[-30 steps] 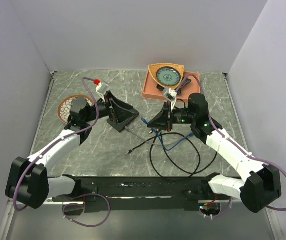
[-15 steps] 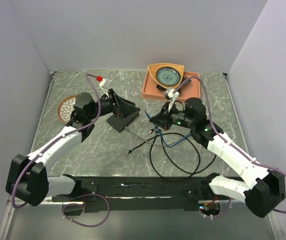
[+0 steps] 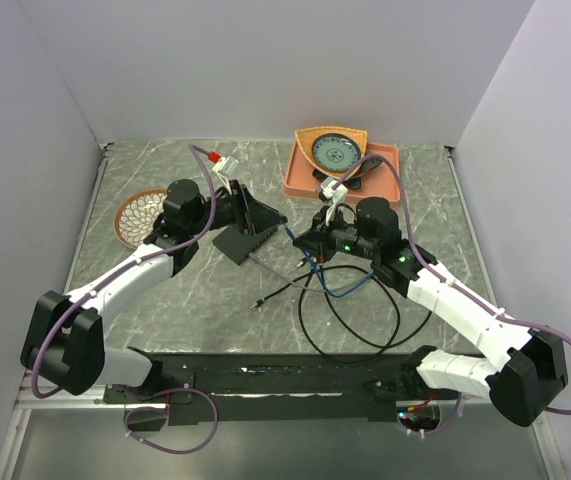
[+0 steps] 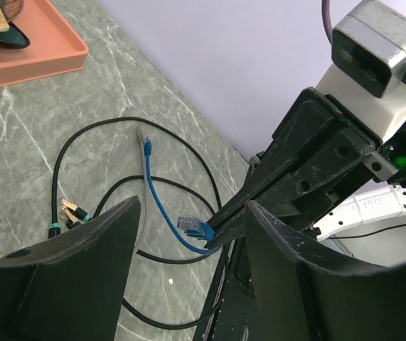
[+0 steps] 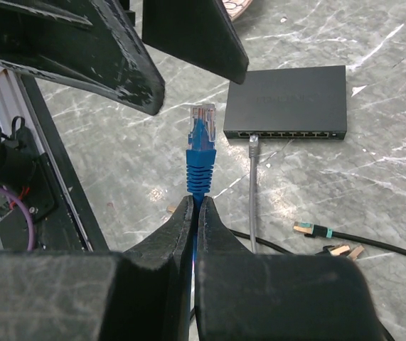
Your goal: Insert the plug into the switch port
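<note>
My right gripper point(image 5: 195, 202) is shut on the blue boot of the plug point(image 5: 201, 131), whose clear tip points at the flat black switch point(image 5: 288, 96). The plug hangs short of the switch, left of its port row point(image 5: 295, 133). A grey cable point(image 5: 252, 177) sits in one port. In the top view the right gripper point(image 3: 301, 240) is just right of the switch point(image 3: 237, 244). My left gripper point(image 3: 270, 217) is open and empty, over the switch's right end. The left wrist view shows the left gripper point(image 4: 192, 209) partly open, with the plug point(image 4: 194, 227) between its fingers point(image 4: 82, 263).
An orange tray point(image 3: 300, 180) with a patterned dish stands at the back, also in the left wrist view point(image 4: 39, 57). A round wicker mat point(image 3: 137, 215) lies far left. Black cable loops point(image 3: 350, 335) and loose gold-tipped connectors point(image 5: 309, 229) lie on the marbled table.
The left gripper has swung right over the switch. The right gripper has moved only a little with the plug, and the two grippers' tips are now close together.
</note>
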Controlling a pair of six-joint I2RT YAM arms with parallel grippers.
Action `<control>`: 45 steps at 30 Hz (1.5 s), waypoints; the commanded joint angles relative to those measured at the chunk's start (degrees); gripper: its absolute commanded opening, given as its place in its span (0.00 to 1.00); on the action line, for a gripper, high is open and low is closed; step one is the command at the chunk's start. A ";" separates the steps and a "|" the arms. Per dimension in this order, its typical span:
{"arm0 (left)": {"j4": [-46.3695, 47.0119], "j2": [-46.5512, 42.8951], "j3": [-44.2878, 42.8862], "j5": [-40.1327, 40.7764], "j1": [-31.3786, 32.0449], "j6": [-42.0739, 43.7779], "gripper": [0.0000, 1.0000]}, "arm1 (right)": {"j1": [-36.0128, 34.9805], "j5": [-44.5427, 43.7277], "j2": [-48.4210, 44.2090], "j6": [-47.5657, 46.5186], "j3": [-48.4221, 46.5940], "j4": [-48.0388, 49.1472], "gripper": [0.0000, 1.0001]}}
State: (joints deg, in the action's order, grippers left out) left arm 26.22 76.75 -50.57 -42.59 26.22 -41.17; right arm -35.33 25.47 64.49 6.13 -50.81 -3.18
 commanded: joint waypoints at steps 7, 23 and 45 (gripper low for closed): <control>1.73 2.44 -3.05 -3.29 0.76 0.47 0.59 | -1.40 -2.09 -0.68 0.20 -2.46 2.03 0.00; -0.20 2.26 -4.36 -4.96 1.03 1.70 0.30 | -1.23 -3.59 -0.24 0.90 -3.24 2.39 0.00; 0.23 -1.34 -1.82 -3.55 1.20 4.17 0.01 | 3.24 7.90 -0.06 3.44 -2.64 6.66 0.62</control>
State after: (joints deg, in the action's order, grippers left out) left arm 23.81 78.81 -52.97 -45.63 27.20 -39.03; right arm -35.42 24.86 65.47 7.77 -52.23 -2.92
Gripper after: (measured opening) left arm 0.067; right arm 0.527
